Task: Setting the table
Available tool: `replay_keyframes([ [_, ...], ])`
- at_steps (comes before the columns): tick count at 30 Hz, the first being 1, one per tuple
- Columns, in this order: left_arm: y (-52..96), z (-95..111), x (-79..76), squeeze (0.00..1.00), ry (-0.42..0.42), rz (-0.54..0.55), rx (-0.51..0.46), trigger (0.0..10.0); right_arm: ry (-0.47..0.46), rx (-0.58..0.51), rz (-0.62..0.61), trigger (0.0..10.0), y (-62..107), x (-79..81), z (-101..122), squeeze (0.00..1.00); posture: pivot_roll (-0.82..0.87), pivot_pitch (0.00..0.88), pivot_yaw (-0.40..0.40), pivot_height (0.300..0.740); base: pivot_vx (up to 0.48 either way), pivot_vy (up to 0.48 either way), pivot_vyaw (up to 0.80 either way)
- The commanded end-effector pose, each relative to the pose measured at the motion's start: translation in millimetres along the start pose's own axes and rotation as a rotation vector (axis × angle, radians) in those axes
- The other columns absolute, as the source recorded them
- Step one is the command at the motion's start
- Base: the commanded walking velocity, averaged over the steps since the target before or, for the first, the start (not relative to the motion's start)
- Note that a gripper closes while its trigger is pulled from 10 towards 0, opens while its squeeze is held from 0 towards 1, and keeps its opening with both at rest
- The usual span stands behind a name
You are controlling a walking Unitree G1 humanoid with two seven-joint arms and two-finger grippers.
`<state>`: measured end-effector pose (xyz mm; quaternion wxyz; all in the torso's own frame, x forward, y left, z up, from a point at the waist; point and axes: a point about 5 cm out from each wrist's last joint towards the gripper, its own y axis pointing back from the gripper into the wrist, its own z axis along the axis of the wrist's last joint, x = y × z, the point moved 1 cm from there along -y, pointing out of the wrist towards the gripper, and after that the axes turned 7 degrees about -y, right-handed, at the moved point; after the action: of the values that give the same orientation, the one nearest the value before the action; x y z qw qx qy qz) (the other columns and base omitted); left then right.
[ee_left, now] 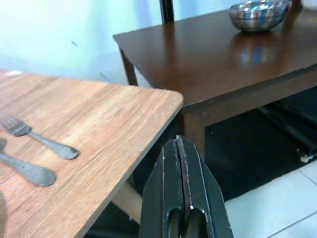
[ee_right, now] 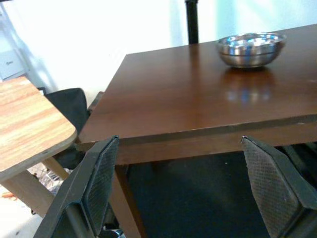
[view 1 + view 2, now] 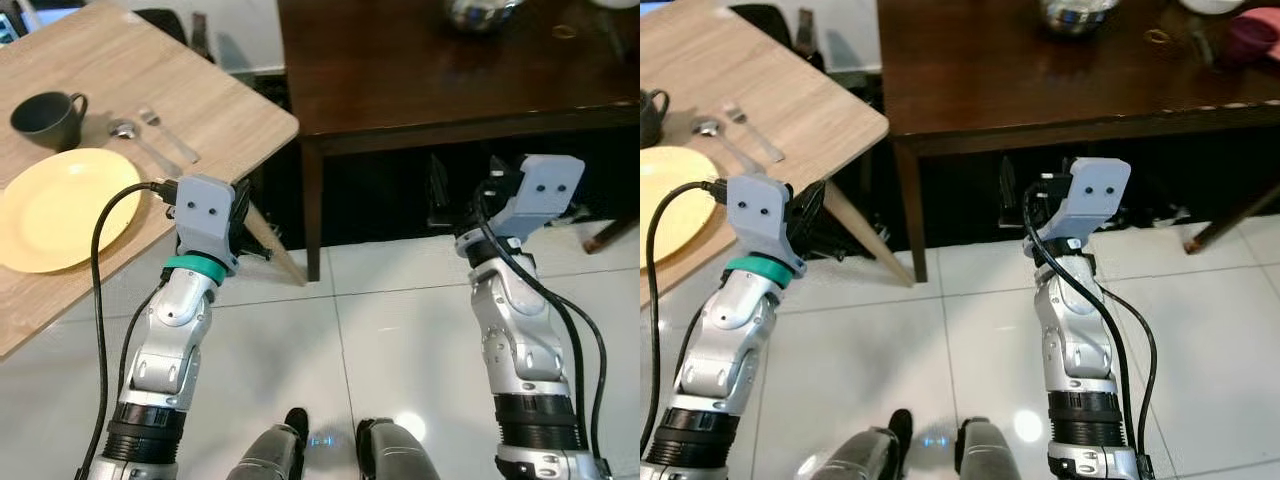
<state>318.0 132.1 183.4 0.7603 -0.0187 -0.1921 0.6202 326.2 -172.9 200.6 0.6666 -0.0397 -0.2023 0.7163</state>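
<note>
A yellow plate [image 3: 62,207] lies on the light wooden table [image 3: 210,110] at my left. Behind it stands a dark cup [image 3: 45,118]. A spoon [image 3: 128,133] and a fork [image 3: 165,133] lie to the right of the plate. My left gripper [image 1: 181,163] is shut with nothing in it, held just off the light table's corner. My right gripper [image 2: 181,173] stands open and empty in front of the dark wooden table [image 3: 420,70], below its edge. A steel bowl [image 2: 250,48] sits on the dark table's far side.
White tiled floor [image 3: 380,330] spreads between the tables and my feet. A black chair or bag [image 2: 67,106] sits behind the light table's corner. Small objects, one pink [image 3: 1250,40], lie at the dark table's far right.
</note>
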Motion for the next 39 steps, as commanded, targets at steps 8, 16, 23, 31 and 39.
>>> replay_keyframes([
  [8,3.1,-6,3.7,0.0,-0.009,0.015,0.032,10.0,-0.007,0.009,-0.003,10.0,2.1,1.5,-4,0.0,-0.09,0.14,0.077,0.74,0.0,0.0,0.79],
  [16,2.7,-6,4.7,0.0,-0.012,0.017,0.032,10.0,-0.007,0.009,-0.005,10.0,2.5,1.4,-5,0.0,-0.09,0.142,0.078,0.74,0.0,0.0,0.79],
  [23,2.0,-6,4.7,0.0,-0.014,0.018,0.033,10.0,-0.008,0.008,-0.01,10.0,2.8,0.7,-5,0.0,-0.1,0.143,0.08,0.74,0.0,0.0,0.79],
  [31,0.0,-7,7.1,0.0,-0.032,0.035,0.048,10.0,-0.009,0.006,-0.05,10.0,2.1,-4.1,-5,0.0,-0.1,0.144,0.081,0.74,0.0,0.0,0.58],
  [39,-11.1,-6,9.0,0.0,-0.069,0.066,0.063,10.0,-0.049,-0.032,-0.147,10.0,-0.6,-16.5,1,0.0,-0.1,0.146,0.083,0.74,0.209,0.179,0.0],
])
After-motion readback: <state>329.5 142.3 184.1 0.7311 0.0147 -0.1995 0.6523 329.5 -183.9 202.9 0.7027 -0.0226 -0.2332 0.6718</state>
